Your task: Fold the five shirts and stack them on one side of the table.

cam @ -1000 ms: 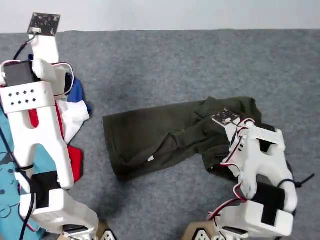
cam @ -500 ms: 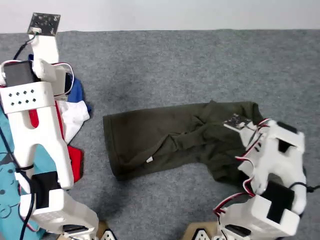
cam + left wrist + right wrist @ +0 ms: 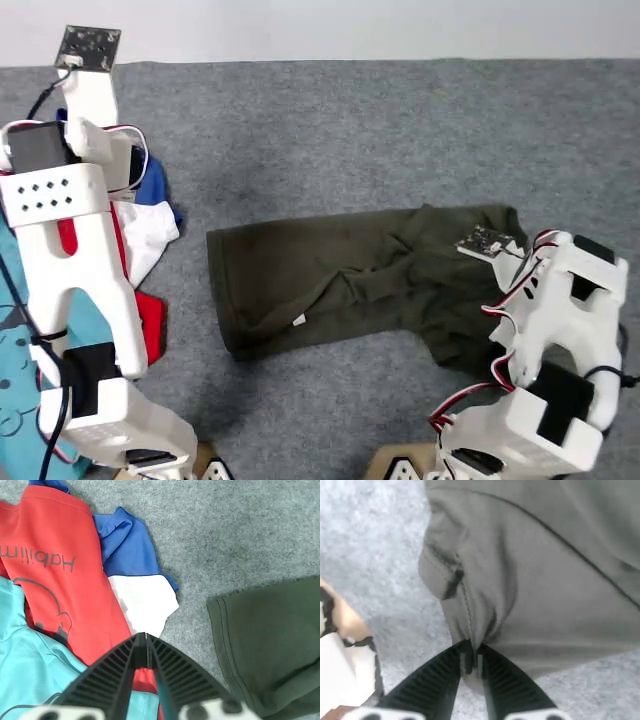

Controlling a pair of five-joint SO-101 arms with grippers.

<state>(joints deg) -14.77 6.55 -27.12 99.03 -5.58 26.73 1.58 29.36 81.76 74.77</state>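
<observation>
**High view**
- Surface [image 3: 400, 120]: grey and carpet-like.
- Dark green shirt [image 3: 320, 280]: it is laid crumpled on the surface between the two arms. One end is covered by the wrist of the right arm [image 3: 555, 330].
- Left arm [image 3: 70, 260]: it is stretched over a heap of four garments.
- Heap: blue shirt [image 3: 152, 180], white shirt [image 3: 148, 235], red shirt [image 3: 150, 325] and teal shirt [image 3: 15, 390]. The heap is kept apart from the dark green shirt by bare surface.

**Left wrist view**
- Left claw [image 3: 146, 647]: it is clenched, with the tips pressed together. Nothing is seen pinched between them. It is held over the heap.
- Red shirt [image 3: 65, 580]: it is spread beneath the claw and beyond its tips.
- White shirt [image 3: 142, 600]: it is found just beyond the tips, touching the red shirt.
- Blue shirt [image 3: 127, 550]: it is placed farther beyond the tips, touching the white shirt.
- Teal shirt [image 3: 30, 650]: it is laid to one flank of the claw, against the red shirt.
- Dark green shirt [image 3: 275, 645]: its hemmed edge is seen on the claw's other flank. It is separated from the heap by a strip of surface [image 3: 240, 525].

**Right wrist view**
- Right claw [image 3: 470, 655]: it is clamped on a pinched fold of the dark green shirt [image 3: 545, 565].
- A stitched seam is seen running away from the tips.
- The rest of the garment is spread beyond the claw.
- Bare surface [image 3: 365, 555] is seen to one flank.
</observation>
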